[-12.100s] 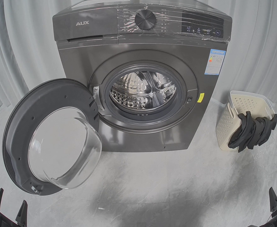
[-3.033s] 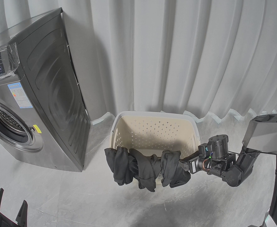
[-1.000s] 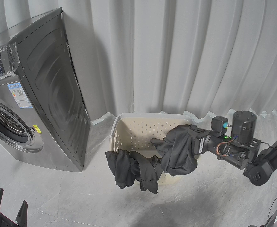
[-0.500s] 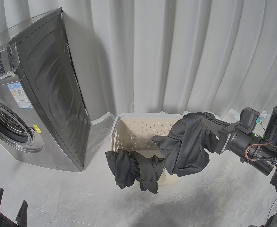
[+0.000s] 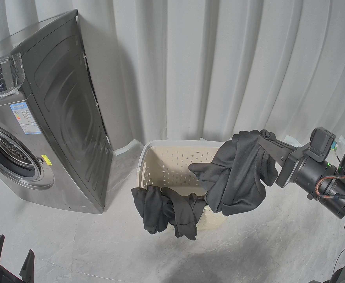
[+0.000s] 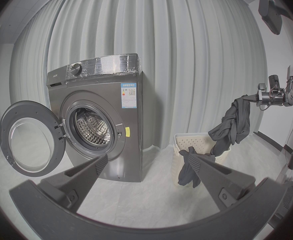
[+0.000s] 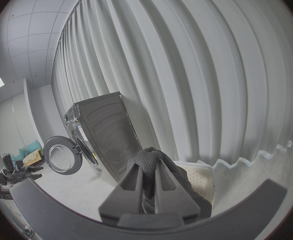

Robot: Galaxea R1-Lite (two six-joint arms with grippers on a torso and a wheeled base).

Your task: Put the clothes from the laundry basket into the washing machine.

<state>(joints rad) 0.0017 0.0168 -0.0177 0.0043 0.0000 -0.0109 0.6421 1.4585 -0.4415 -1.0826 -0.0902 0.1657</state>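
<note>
Compared with half a second ago, the right gripper (image 5: 264, 139) has risen and drawn back toward the robot's right. The bunch of dark clothes (image 5: 239, 173) it carries now hangs higher above the laundry basket (image 5: 145, 154). Three seconds ago all of that cloth was draped along the basket's front rim. The left gripper (image 5: 14, 246) has kept its low place, and the basket and washing machine (image 5: 62, 118) stand where they did.

The right jaws are closed on the top fold of the clothes. The cloth is pinched between the two fingers and falls away below them in a loose bundle over the basket's right side. A twisted strand runs down from the bundle to the remainder, which lies over the front rim and hangs outside the basket toward the floor (image 5: 101, 240). The left jaws stand wide apart with nothing between them.

The right wrist view looks along the right gripper (image 7: 148, 165), with the clothes (image 7: 149, 157) bulging around its tips and the basket (image 7: 199, 175) just beyond. The left wrist view looks past the left gripper (image 6: 147, 158) at the machine's front (image 6: 96, 84). There the door (image 6: 29, 140) is swung fully open and the drum (image 6: 91, 127) is bare. It also shows the clothes (image 6: 234, 124) hanging from the right gripper (image 6: 245, 98) well above the basket (image 6: 186, 139).
</note>
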